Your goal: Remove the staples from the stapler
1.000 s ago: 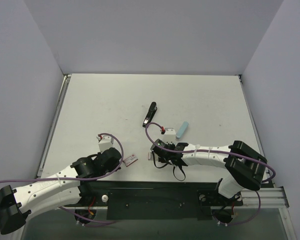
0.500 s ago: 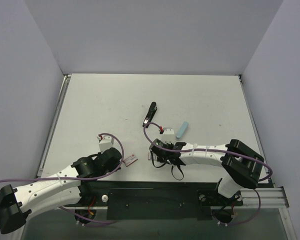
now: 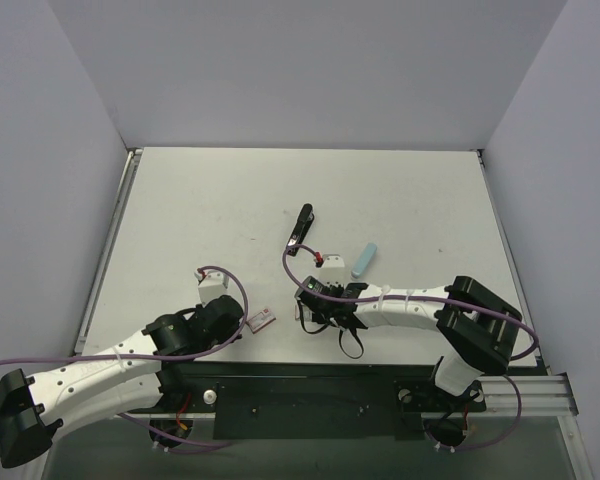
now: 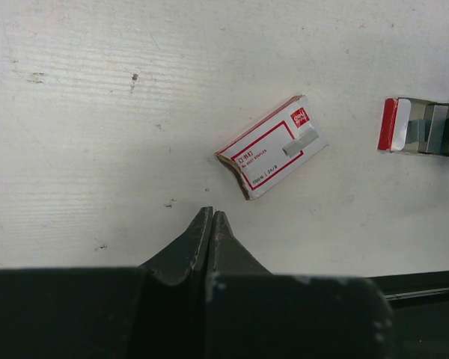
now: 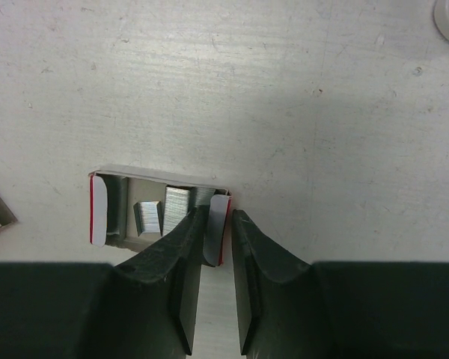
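Observation:
The black stapler (image 3: pixel 300 227) lies on the white table past the middle, apart from both grippers. Silvery staples (image 5: pixel 178 203) lie in an open cardboard tray (image 5: pixel 108 179) with red-edged flaps. My right gripper (image 5: pixel 221 213) straddles the tray's right end flap (image 5: pixel 218 224), one finger inside the tray and one outside, closing on that flap. In the top view this gripper (image 3: pixel 305 311) is near the table's front edge. My left gripper (image 4: pixel 211 212) is shut and empty, just short of a white-and-red staple box sleeve (image 4: pixel 269 155).
A pale blue bar (image 3: pixel 365 259) lies between the stapler and my right arm. The box sleeve (image 3: pixel 263 320) lies between the two grippers. Grey walls close in the table on three sides.
My right arm's wrist has shifted slightly left along the front of the table. The left arm, stapler and blue bar have not moved.

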`<state>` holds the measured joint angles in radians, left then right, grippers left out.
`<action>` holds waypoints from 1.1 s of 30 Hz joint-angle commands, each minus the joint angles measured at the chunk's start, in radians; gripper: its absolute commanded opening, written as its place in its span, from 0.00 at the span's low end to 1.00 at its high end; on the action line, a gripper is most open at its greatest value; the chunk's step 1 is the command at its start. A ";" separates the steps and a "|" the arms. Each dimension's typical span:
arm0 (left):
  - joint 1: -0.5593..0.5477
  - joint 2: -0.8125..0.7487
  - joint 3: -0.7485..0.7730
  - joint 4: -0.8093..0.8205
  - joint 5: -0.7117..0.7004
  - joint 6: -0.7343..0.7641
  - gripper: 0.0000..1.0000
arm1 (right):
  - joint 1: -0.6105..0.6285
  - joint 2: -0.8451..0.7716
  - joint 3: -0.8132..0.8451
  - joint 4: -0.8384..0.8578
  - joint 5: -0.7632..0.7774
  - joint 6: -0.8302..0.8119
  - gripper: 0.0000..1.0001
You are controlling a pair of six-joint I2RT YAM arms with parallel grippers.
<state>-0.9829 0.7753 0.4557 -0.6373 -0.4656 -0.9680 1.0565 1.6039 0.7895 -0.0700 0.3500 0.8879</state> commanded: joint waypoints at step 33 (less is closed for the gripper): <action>-0.003 0.074 -0.083 0.140 0.041 -0.020 0.00 | 0.002 0.053 0.076 -0.010 0.020 -0.052 0.00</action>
<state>-0.9829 0.8314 0.3702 -0.5610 -0.4274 -0.9825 1.0561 1.6360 0.8230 -0.0589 0.3504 0.8650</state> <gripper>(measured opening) 0.022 0.005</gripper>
